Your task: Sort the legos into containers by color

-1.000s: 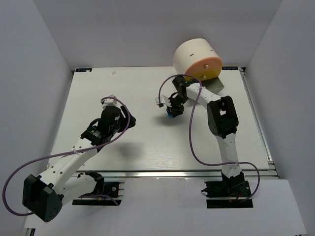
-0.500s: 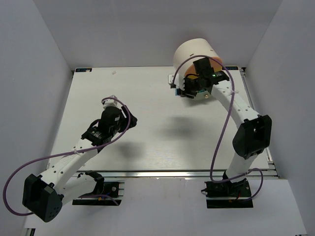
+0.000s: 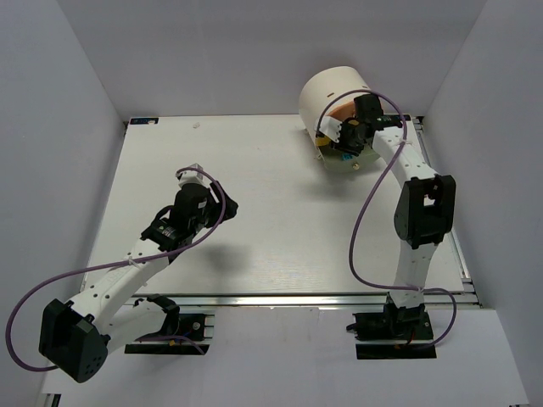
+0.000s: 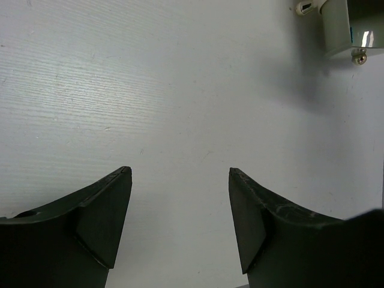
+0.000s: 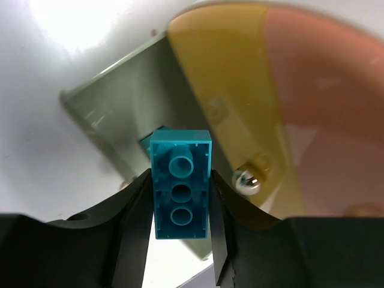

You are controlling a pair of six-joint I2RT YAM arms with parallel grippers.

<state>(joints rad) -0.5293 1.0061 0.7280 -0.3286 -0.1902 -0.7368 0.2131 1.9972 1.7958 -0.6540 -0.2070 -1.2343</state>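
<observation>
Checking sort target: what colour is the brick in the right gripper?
Cyan-blue brick; clearest in right wrist view.

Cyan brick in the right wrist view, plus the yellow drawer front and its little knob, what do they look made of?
Cyan brick: moulded hard plastic with a satin sheen; its hollow underside shows three round tubes. Yellow drawer front: probably tinted, slightly translucent plastic, smooth and softly glossy. Small round knob: bright mirror-like glints, so metal or chromed plastic; cannot tell which.

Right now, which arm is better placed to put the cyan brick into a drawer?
Right. The right end effector grips the cyan brick beside the drawer cabinet; the left end effector is open, empty, far across the table.
</observation>
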